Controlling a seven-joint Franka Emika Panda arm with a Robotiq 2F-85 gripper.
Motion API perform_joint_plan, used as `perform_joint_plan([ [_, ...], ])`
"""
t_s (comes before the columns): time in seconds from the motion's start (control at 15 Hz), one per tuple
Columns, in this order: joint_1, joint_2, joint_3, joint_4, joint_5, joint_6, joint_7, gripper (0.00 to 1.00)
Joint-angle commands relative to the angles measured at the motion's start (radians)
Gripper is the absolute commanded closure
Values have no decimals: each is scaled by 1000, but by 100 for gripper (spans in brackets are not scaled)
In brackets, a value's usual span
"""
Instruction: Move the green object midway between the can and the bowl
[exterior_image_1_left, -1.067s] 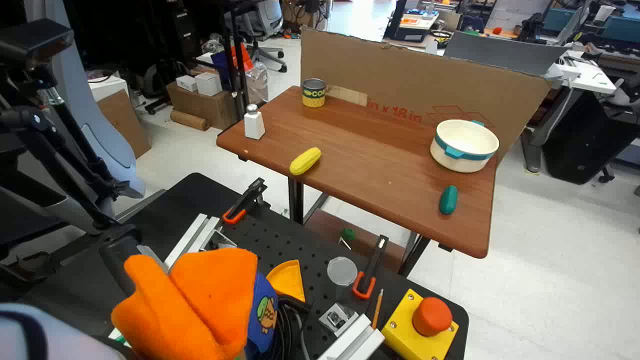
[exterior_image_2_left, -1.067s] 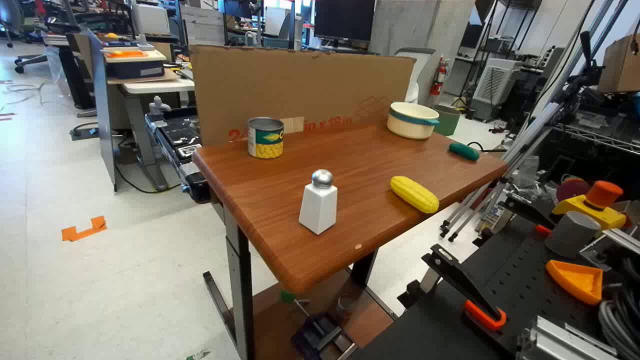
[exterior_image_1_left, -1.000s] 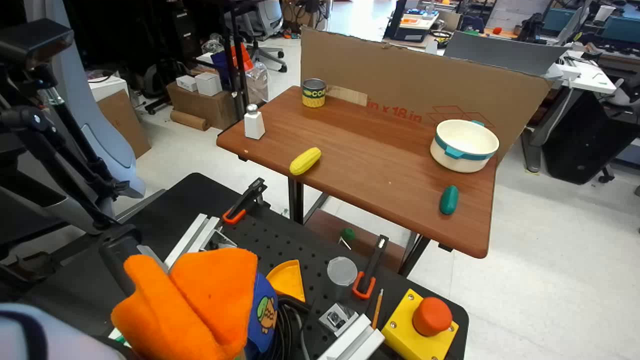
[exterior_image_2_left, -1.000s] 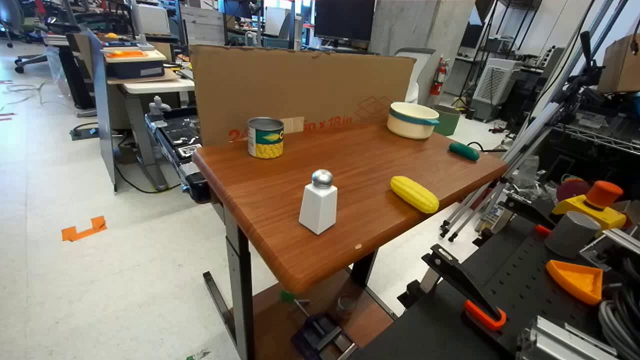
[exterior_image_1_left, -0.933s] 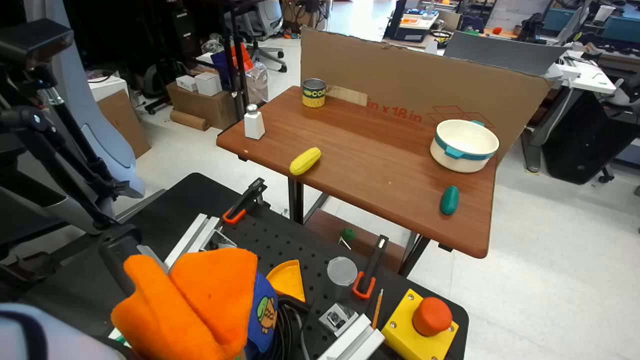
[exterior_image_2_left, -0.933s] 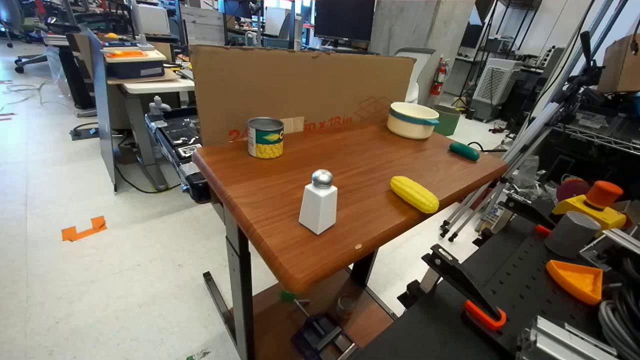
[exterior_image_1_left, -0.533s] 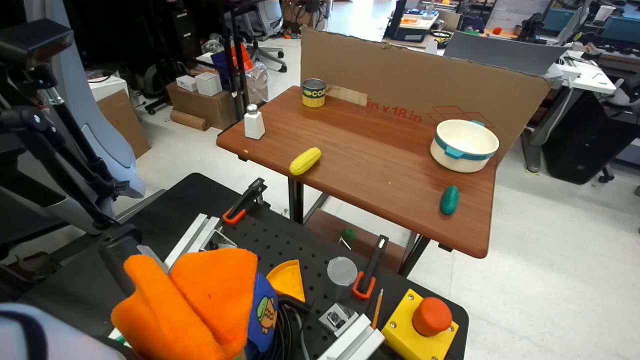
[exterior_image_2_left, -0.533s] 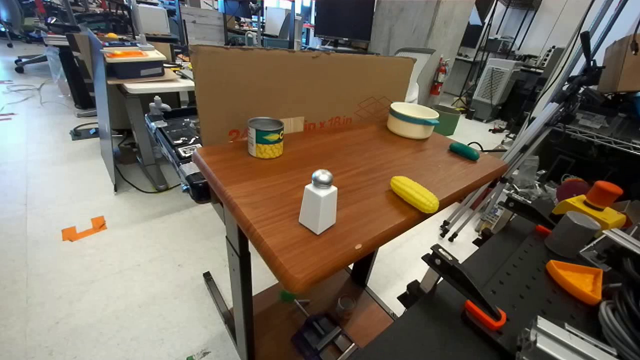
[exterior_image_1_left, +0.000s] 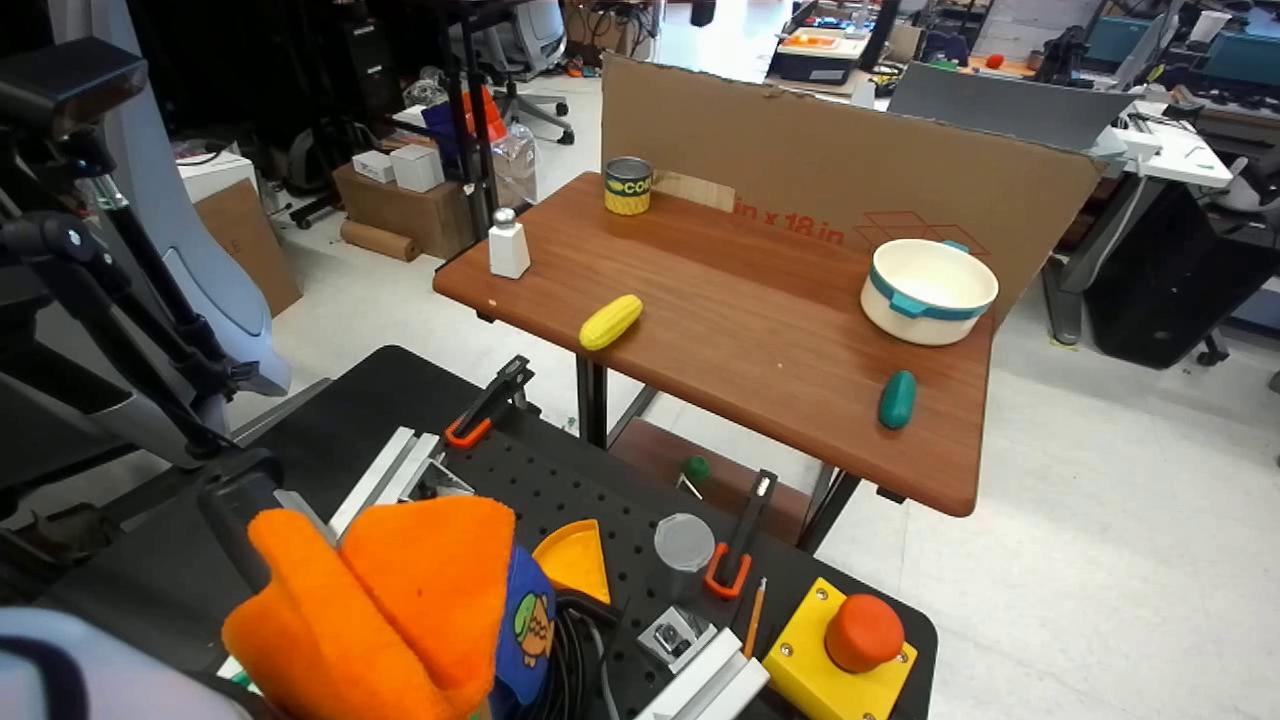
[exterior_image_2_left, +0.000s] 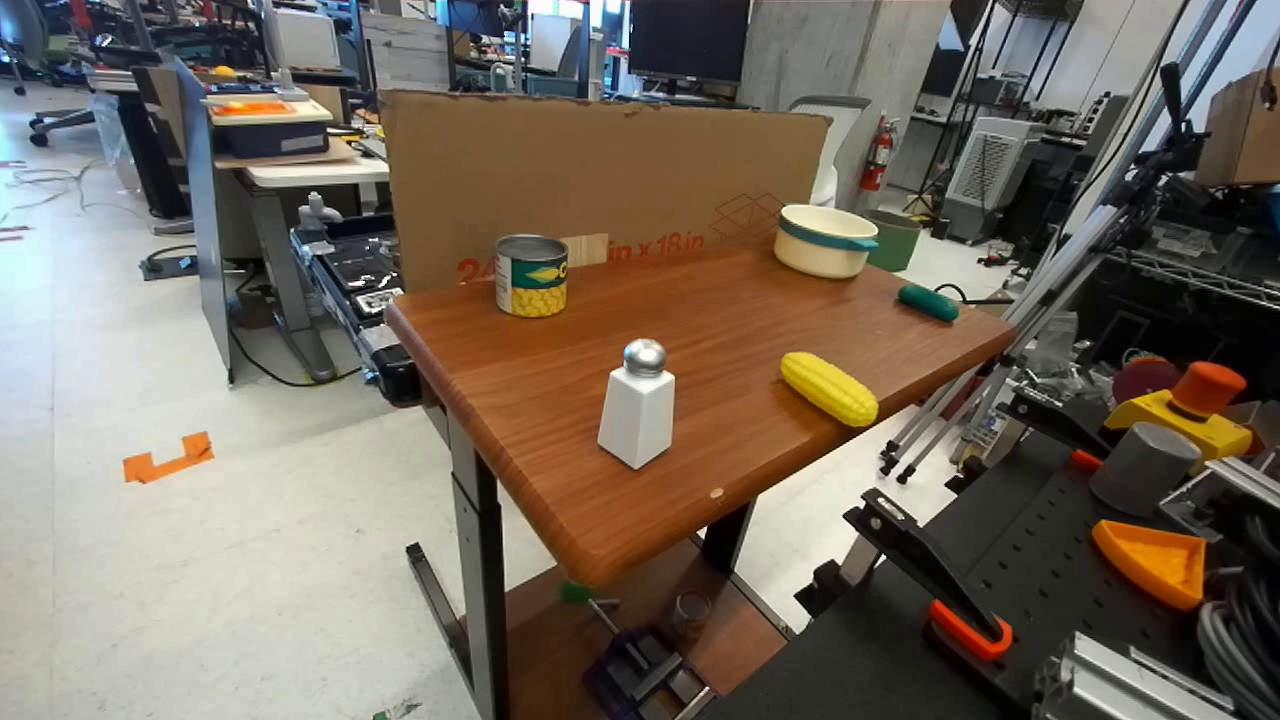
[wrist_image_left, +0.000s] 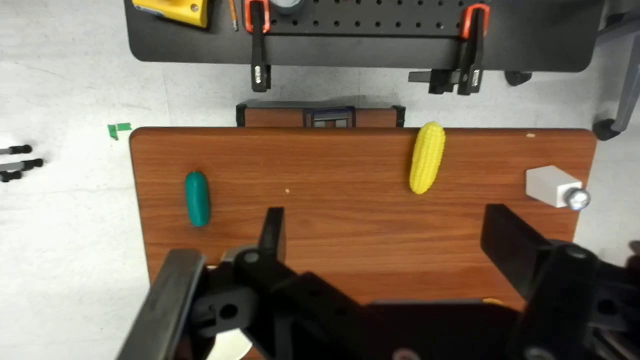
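Toward one end of the table (exterior_image_1_left: 740, 300) in an exterior view, the green piece (exterior_image_1_left: 898, 400) lies near the bowl (exterior_image_1_left: 930, 290), well apart from the can (exterior_image_1_left: 628, 186).
Being rounded, it could roll off if nudged. In an exterior view, the cardboard (exterior_image_2_left: 600, 165) rises behind can and bowl; misjudging depth at release could mean a bump. In the wrist view, the gripper (wrist_image_left: 384, 221) has jaws wide apart, clamped on nothing, the green piece outside them; descending there would miss. The gripper hides much of the bowl, risking a skewed midpoint.

Wrist view: Robotiq gripper (wrist_image_left: 384, 220) is pointing downward, its two black fingers (wrist_image_left: 515, 245) standing wide apart.
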Motion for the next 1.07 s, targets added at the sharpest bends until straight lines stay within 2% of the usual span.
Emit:
perform_joint_plan([
  [0.0, -53, 122, -31, 70, -61, 94, 1, 0],
  [0.33, -98, 330, -76, 192, -58, 210, 5, 0],
  [0.6, -118, 502, -82, 286, -55, 268, 1, 0],
  [1.0, -132, 687, -67, 319, -62, 366, -23, 0],
])
